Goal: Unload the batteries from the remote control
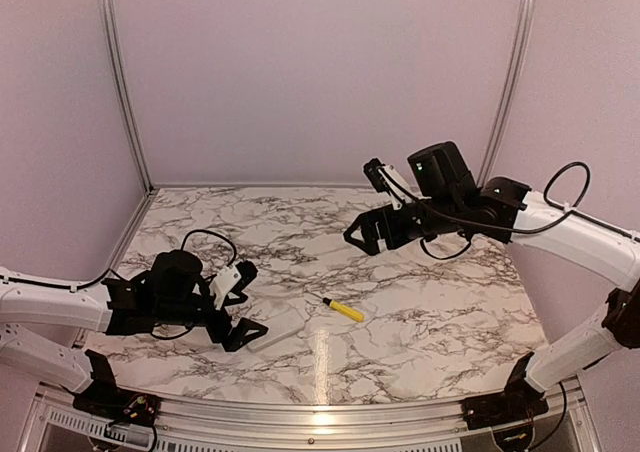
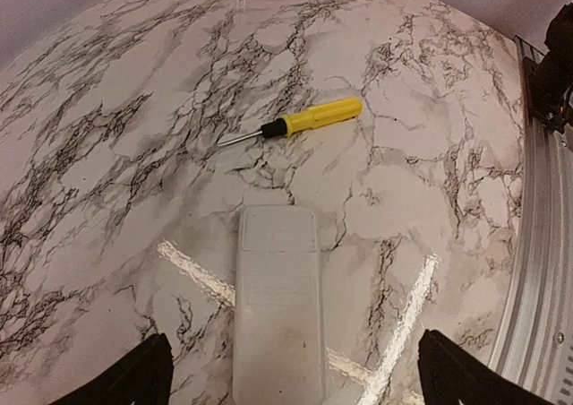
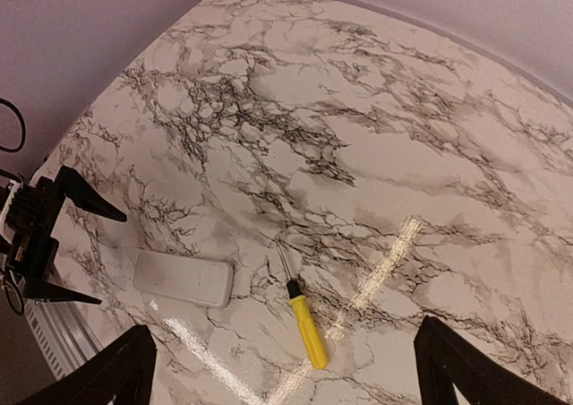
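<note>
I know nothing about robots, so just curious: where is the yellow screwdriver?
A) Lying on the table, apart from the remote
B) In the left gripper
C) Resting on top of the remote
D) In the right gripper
A: the screwdriver lies flat on the table, with bare marble showing between it and the remote.

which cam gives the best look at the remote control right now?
Left wrist: the remote control lies close and centred, with a seam visible across its far end, though its near end runs off frame. Right wrist shows it whole but small. Top external shows it only as a faint pale slab.
</note>
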`<state>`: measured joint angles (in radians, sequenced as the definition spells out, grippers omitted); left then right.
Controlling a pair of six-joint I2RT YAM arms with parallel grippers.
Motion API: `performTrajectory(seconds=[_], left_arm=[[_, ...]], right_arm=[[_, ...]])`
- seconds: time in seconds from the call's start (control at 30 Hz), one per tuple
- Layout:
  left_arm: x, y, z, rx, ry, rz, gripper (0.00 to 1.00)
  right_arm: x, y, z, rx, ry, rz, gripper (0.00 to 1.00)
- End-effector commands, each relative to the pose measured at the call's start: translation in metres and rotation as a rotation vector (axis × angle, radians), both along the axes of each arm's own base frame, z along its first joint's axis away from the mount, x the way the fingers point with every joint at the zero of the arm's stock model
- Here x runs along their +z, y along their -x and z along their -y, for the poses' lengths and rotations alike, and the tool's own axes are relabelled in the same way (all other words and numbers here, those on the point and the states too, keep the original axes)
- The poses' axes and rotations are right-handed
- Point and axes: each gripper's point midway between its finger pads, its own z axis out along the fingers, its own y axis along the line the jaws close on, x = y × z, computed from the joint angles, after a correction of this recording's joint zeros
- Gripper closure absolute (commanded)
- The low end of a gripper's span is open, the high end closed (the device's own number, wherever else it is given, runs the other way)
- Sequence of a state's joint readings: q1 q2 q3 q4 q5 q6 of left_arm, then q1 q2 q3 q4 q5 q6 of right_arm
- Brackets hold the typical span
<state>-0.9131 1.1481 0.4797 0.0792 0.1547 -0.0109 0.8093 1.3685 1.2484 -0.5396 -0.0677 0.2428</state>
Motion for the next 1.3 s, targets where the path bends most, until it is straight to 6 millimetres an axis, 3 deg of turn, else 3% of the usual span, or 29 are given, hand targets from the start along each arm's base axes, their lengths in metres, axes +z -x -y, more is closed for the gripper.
performTrajectory(seconds=[0.0,0.27,0.63,0.67,0.93,1.27], left_arm=[[-0.017,-0.003,0.009,-0.046,-0.051,0.08,0.01],[-0.052,-0.008,0.017,-0.118,-0.167,0.109,0.01],[-0.09,-0.018,0.023,-0.119,-0.235,0.112,0.03],[-0.094,-0.017,0.023,-0.124,-0.239,0.105,0.06],[-0.101,-0.01,0.027,-0.178,-0.235,0.088,0.58],[-0.054,-0.014,0.034,-0.184,-0.178,0.152,0.91]], right_arm=[[-0.005,0.01,-0.005,-0.006,0.044,-0.029,0.01],[-0.018,0.024,0.0,-0.02,0.066,-0.095,0.01],[-0.018,0.037,0.018,-0.055,0.078,-0.133,0.01],[-0.018,0.038,0.02,-0.057,0.079,-0.134,0.01],[-0.02,0.042,0.026,-0.069,0.087,-0.148,0.01],[-0.009,0.039,0.022,-0.082,0.053,-0.141,0.01]])
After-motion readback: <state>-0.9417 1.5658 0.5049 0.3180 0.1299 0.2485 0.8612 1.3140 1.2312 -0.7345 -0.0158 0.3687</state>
